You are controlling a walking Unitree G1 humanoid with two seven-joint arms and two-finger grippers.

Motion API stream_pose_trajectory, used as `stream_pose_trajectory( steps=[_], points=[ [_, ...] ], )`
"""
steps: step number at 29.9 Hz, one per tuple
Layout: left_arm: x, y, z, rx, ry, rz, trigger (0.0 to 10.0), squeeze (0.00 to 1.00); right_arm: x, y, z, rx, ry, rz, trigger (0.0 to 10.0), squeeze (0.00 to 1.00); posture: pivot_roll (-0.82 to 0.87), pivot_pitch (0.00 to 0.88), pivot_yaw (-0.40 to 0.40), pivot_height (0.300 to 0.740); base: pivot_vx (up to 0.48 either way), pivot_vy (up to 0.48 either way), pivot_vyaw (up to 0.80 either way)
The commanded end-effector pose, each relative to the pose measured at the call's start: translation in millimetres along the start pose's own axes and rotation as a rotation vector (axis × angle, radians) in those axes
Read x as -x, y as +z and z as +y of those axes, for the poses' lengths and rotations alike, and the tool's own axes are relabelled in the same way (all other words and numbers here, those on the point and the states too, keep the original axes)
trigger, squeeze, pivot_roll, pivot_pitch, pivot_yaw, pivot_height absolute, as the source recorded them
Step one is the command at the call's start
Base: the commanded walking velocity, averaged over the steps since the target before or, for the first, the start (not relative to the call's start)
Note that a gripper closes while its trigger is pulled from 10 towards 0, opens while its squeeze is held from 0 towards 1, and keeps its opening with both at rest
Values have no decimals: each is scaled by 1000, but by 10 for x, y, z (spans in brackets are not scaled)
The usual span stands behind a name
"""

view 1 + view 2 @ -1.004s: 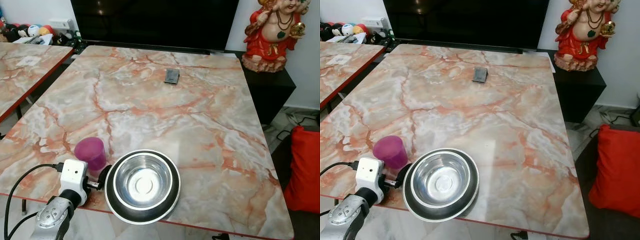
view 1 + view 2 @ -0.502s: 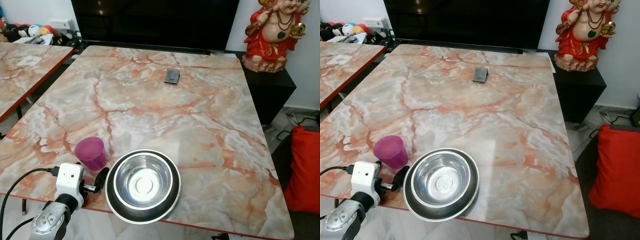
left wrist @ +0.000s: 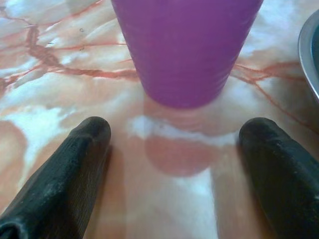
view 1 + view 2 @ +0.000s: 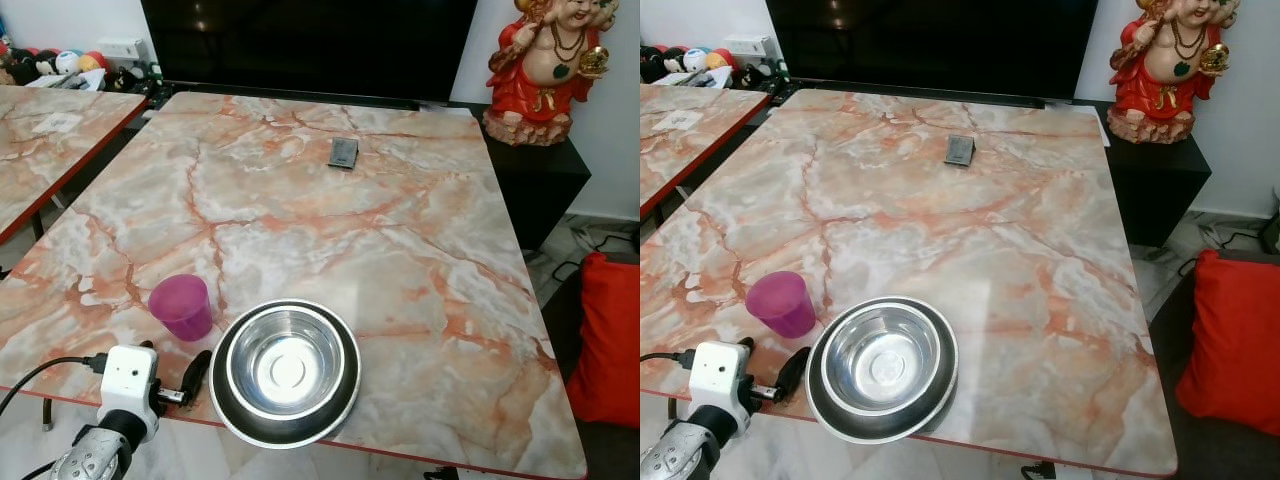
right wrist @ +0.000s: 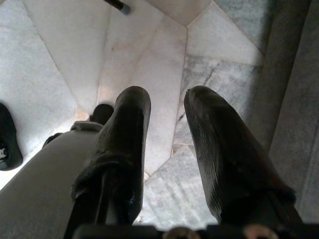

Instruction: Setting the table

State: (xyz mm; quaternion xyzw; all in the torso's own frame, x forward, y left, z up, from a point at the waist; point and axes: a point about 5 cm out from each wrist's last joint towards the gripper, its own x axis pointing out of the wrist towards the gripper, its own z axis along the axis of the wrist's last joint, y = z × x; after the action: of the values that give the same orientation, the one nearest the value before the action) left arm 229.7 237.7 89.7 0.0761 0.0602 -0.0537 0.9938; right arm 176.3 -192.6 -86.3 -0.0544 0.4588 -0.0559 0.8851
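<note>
**Cup and bowl set at the bench's near edge**

A purple cup [image 4: 181, 307] stands upright on the marble bench [image 4: 330, 230], at nine o'clock from the steel bowl [image 4: 286, 371] — close beside it, apparently as one place setting. The left claw [image 3: 174, 164] sits at the cup's six o'clock, fingers spread wide and empty, not touching it. The right claw [image 5: 167, 149] hangs idle over the floor — slightly parted, holding nothing.

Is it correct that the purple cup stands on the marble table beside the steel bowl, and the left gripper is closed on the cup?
Not quite. The purple cup does stand on the marble table beside the steel bowl, but the left gripper is open and apart from it. The left wrist view shows bare table between its fingertips and the cup.
</note>
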Motion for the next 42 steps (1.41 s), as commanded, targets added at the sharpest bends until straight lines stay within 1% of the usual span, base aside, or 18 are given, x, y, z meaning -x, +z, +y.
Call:
stream_pose_trajectory(
  steps=[1, 6, 7, 15, 19, 20, 22, 23, 24, 25, 27, 29, 30, 31, 35, 36, 39, 42],
  points=[
    [65, -4, 1, -2, 14, 8, 10000, 0, 5, -38, -13, 11, 0, 16, 10000, 0, 52, 117, -35, 740, 0, 0, 0],
    [179, 41, -27, 4, 36, -11, 10000, 0, 4, -33, -17, 15, 1, 16, 10000, 0, 65, 116, -39, 740, 0, 0, 0],
    [242, 40, -29, 5, 45, -10, 10000, 0, 4, -32, -18, 17, 3, 16, 10000, 0, 65, 116, -39, 740, 0, 0, 0],
    [466, -6, 1, 2, 88, 9, 10000, 0, 2, -27, -16, 21, 6, 15, 10000, 0, 80, 115, -38, 740, 0, 0, 0],
    [697, -65, 66, -32, 198, 36, 10000, 0, 2, -26, -14, 20, 7, 15, 10000, 0, 86, 114, -34, 740, 0, 0, 0],
    [747, -87, 123, -49, 265, 43, 10000, 0, 2, -25, -13, 20, 7, 15, 10000, 0, 92, 114, -33, 740, 0, 0, 0],
    [784, -134, 188, -49, 338, 65, 10000, 0, 2, -24, -13, 20, 7, 15, 10000, 0, 92, 114, -33, 740, 0, 0, 0],
    [822, -185, 290, -61, 439, 80, 10000, 0, 2, -25, -10, 20, 8, 16, 10000, 0, 98, 111, -33, 740, 0, 0, 0],
    [822, -185, 290, -61, 439, 80, 10000, 0, 2, -25, -10, 20, 8, 16, 10000, 0, 98, 111, -33, 740, 0, 0, 0],
    [859, -242, 410, -29, 556, 101, 10000, 0, 2, -26, -9, 21, 9, 16, 10000, 0, 98, 111, -33, 740, 0, 0, 0],
    [890, -279, 510, -1, 646, 107, 10000, 0, 3, -29, -5, 21, 10, 17, 10000, 0, 101, 105, -32, 740, 0, 0, 0],
    [939, -305, 618, -36, 736, 135, 10000, 0, 4, -34, 0, 18, 9, 18, 10000, 0, 98, 104, -26, 740, 0, 0, 0],
    [939, -305, 618, -36, 736, 135, 10000, 0, 4, -34, 0, 18, 9, 18, 10000, 0, 98, 104, -26, 740, 0, 0, 0],
    [992, -341, 691, -78, 801, 173, 10000, 0, 5, -37, 2, 14, 8, 18, 10000, 0, 95, 104, -23, 740, 0, 0, 0],
    [1101, -484, 778, -149, 911, 290, 10000, 0, 6, -42, 10, 11, 7, 19, 10000, 0, 95, 103, -18, 740, 0, 0, 0],
    [1101, -484, 778, -149, 911, 290, 10000, 0, 6, -42, 10, 11, 7, 19, 10000, 0, 95, 103, -18, 740, 0, 0, 0],
    [1089, -795, 775, -169, 913, 447, 10000, 0, 7, -46, 22, 7, 6, 21, 10000, 0, 85, 98, -14, 740, 0, 0, 0],
    [1065, -892, 758, -177, 890, 492, 10000, 0, 8, -48, 26, 4, 5, 21, 10000, 0, 78, 95, -10, 740, 0, 0, 0]
  ],
)
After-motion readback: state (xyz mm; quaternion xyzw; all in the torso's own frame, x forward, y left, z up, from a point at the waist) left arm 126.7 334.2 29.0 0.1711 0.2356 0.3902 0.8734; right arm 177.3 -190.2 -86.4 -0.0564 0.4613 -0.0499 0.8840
